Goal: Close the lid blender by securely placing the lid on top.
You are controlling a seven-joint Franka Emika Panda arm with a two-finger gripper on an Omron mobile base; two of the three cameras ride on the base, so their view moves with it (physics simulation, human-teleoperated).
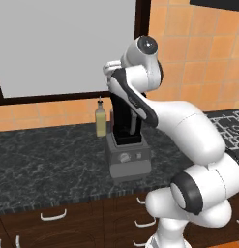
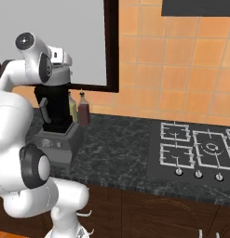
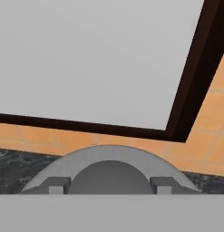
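Observation:
The blender stands on the dark counter: a boxy grey base carrying a tall black jar. My gripper hangs right over the jar's mouth, pointing forward toward the wall. It is shut on the lid, a light-grey disc. In the hand view the fingertips sit on either side of the lid's darker central knob. The lid is level with the jar's top; I cannot tell whether it is seated. My forearm hides much of the jar in the left base view.
A slim yellowish bottle and a dark red bottle stand beside the blender against the tiled wall. A window with a dark frame is behind it. A gas hob lies to the right. Drawers run below the counter edge.

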